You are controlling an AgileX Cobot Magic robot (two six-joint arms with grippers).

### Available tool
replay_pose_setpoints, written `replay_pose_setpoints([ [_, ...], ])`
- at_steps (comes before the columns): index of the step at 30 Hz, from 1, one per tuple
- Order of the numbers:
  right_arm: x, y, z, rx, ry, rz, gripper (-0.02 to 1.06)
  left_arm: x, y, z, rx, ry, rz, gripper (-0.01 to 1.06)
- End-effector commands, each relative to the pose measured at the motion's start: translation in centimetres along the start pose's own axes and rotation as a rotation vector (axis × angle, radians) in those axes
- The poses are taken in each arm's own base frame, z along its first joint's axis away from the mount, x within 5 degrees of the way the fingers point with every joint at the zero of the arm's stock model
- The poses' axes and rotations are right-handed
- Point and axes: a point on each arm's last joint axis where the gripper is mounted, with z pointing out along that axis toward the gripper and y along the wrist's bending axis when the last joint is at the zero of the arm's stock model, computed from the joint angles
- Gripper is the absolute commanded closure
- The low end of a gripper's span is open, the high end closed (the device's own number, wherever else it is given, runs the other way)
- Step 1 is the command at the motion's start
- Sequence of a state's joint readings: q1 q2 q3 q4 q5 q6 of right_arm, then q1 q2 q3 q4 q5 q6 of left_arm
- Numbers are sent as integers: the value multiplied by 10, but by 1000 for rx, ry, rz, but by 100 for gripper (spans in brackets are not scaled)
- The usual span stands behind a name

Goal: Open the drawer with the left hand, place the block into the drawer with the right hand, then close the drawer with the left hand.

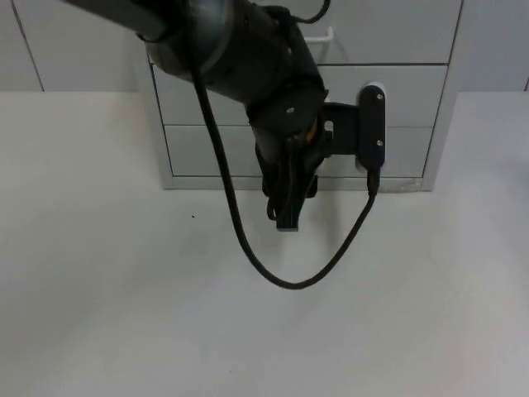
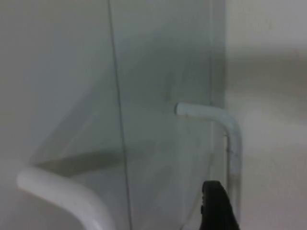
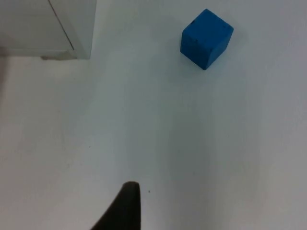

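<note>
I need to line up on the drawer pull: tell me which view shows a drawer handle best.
The left wrist view: a white drawer handle stands close against the grey drawer front. The top view catches one small handle behind the left arm. The right wrist view gives the cabinet's corner and the blue block.

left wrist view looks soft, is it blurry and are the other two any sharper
Left wrist view: hazy, the white drawer handle has smeared edges. Right wrist view: crisp, the blue block has clean edges under even light. Top view: sharp, the left gripper hangs before the drawer unit.
</note>
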State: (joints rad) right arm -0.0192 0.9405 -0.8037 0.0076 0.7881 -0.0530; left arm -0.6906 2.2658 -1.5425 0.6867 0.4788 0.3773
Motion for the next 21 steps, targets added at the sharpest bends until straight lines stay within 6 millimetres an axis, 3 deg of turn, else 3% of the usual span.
replay_pose_setpoints([
  [1,-2,-1,-1,2,-20,7,0,0,3,2,-12,-5,-10,57],
  [21,-4,-1,-1,3,-42,23,0,-4,-11,33,4,-12,-5,57],
])
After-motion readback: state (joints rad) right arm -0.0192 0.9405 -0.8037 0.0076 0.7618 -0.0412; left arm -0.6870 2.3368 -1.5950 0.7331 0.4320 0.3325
